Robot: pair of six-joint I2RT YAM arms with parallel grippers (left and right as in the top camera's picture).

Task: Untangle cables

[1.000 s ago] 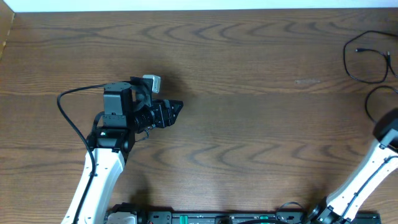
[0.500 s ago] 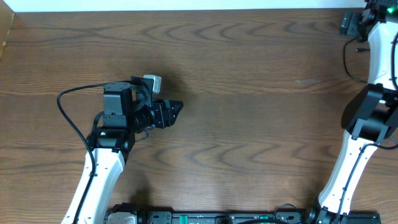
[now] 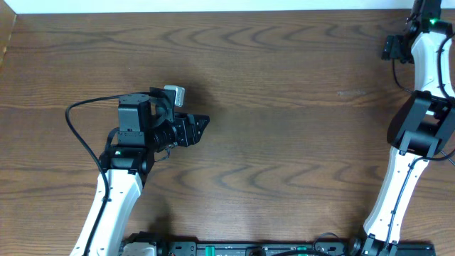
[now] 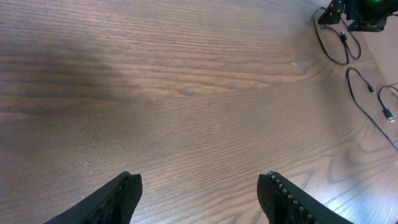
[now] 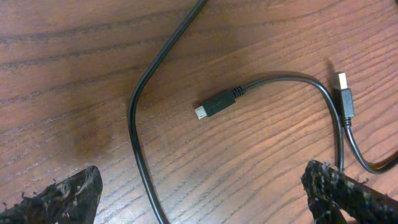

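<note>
Thin black cables [image 5: 140, 124] lie loose on the wooden table at its far right corner. One ends in a small plug [image 5: 214, 106], another in a flat metal plug [image 5: 344, 93]. My right gripper [image 5: 202, 180] hovers open just above them, and one black strand runs between its fingers without being held. The left wrist view shows the cables' loops [image 4: 333, 53] far off, under the right arm [image 4: 357, 9]. My left gripper [image 4: 200, 186] is open over bare wood at the table's left-centre, nothing between its fingers. The overhead view hides most of the cables behind the right arm.
The table's far edge [image 3: 213, 12] runs along the top of the overhead view. The left arm's own thick black wire [image 3: 75, 128] loops out to its left. The right arm [image 3: 416, 135] stretches up the right side.
The right arm has swung from the lower right up to the far right corner, over the cables. The left arm has stayed still.
</note>
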